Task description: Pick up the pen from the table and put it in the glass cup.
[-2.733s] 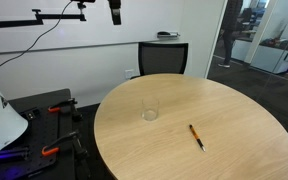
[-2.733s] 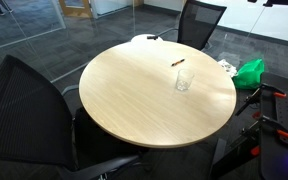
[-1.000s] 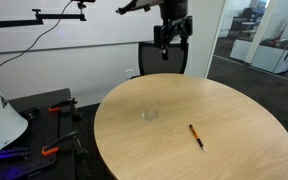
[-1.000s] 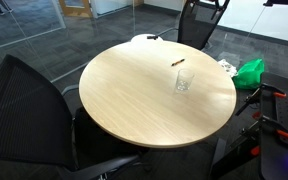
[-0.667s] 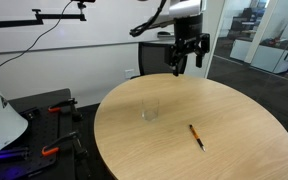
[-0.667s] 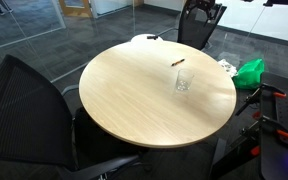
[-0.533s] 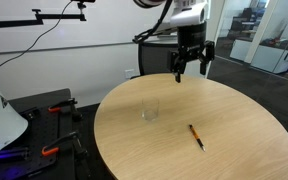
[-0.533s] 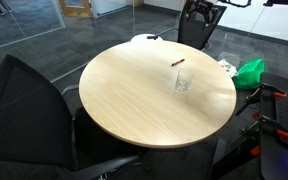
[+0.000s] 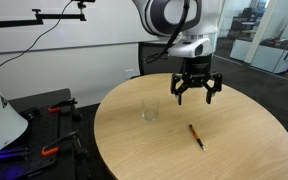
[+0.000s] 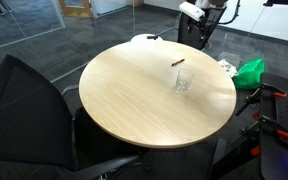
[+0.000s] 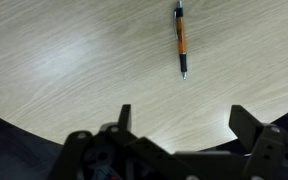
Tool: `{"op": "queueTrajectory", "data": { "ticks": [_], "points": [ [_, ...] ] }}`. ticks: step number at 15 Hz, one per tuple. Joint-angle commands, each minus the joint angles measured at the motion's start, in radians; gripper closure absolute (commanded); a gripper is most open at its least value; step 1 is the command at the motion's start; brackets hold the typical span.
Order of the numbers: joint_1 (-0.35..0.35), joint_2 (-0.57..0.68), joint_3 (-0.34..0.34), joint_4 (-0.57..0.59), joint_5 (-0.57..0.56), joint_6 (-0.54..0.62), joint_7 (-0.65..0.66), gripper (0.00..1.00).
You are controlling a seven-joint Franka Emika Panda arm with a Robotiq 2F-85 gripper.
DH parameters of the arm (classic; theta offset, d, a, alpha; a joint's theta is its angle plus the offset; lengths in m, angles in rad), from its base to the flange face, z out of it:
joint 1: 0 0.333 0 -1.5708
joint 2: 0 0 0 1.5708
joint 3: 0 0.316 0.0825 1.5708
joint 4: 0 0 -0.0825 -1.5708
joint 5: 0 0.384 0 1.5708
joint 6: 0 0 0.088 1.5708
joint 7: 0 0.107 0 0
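Observation:
The pen [image 9: 196, 137], orange with dark ends, lies flat on the round tan table [image 9: 164, 150]. It also shows in an exterior view [image 10: 179, 62] and in the wrist view [image 11: 181, 39]. The clear glass cup [image 9: 150, 111] stands upright on the table, left of the pen; in an exterior view [image 10: 183, 80] it stands near the pen. My gripper [image 9: 195, 96] is open and empty, hovering above the table past the pen, on the side away from the cup, fingers pointing down. In the wrist view the gripper [image 11: 182, 116] spreads wide, with the pen ahead of it. Only the arm's lower end shows in an exterior view [image 10: 199, 10].
A black office chair [image 9: 162, 56] stands behind the table's far edge. Another black chair [image 10: 34, 100] stands at the table's near side. A green item [image 10: 250, 72] lies on the dark floor area beside the table, and orange-handled tools lie on the robot's black stand.
The arm has swung in from above the chair and come down over the table, now hovering past the pen, on the side away from the cup. Pen and cup have not moved.

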Motion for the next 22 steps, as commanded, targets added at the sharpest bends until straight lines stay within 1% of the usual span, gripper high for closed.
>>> {"op": "queueTrajectory", "data": {
  "ticks": [1,4,8,11,13,14,15,19,22],
  "points": [
    [-0.012,0.068,0.017,0.046,0.033,0.009,-0.014,0.00],
    [-0.048,0.095,0.060,0.049,0.085,0.032,-0.101,0.00],
    [-0.107,0.111,0.132,0.051,0.194,0.056,-0.291,0.00],
    [-0.117,0.125,0.143,0.063,0.246,0.057,-0.382,0.00],
    [-0.112,0.139,0.135,0.077,0.258,0.045,-0.417,0.00],
    [-0.107,0.142,0.128,0.086,0.247,0.020,-0.437,0.00],
    [-0.083,0.127,0.106,0.056,0.246,0.040,-0.400,0.00],
    [-0.084,0.141,0.106,0.067,0.246,0.040,-0.425,0.00],
    [-0.074,0.198,0.079,0.141,0.249,0.014,-0.362,0.00]
  ]
}}
